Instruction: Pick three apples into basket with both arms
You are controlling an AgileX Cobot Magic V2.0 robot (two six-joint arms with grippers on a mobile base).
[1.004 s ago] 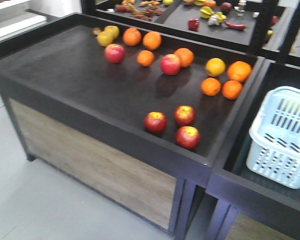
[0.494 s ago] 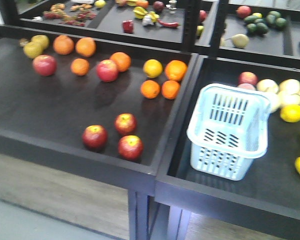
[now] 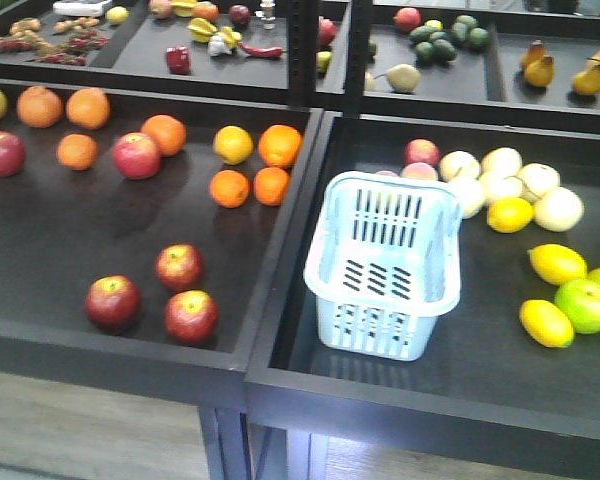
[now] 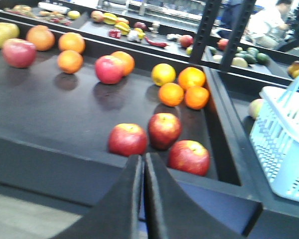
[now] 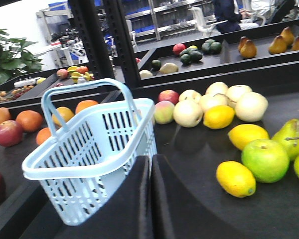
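Three dark red apples (image 3: 113, 303) (image 3: 179, 266) (image 3: 191, 316) lie close together near the front right corner of the left tray. The left wrist view shows them (image 4: 127, 139) (image 4: 164, 130) (image 4: 189, 157) just beyond my left gripper (image 4: 143, 157), which is shut and empty, hanging in front of the tray's front wall. The pale blue basket (image 3: 375, 325) stands empty in the right tray, close to the divider. My right gripper (image 5: 150, 158) is shut and empty, right in front of the basket (image 5: 84, 162). The front view shows neither gripper.
Oranges (image 3: 271, 145) and brighter red apples (image 3: 136, 155) lie further back in the left tray. Lemons (image 3: 546, 323), a green apple (image 3: 584, 305) and pale round fruit (image 3: 501, 187) fill the right tray beside the basket. A raised black divider (image 3: 280, 290) separates the trays.
The front view has swung to the right: the apples slid towards the left of the picture and the basket came to the middle. Nothing on the trays has moved.
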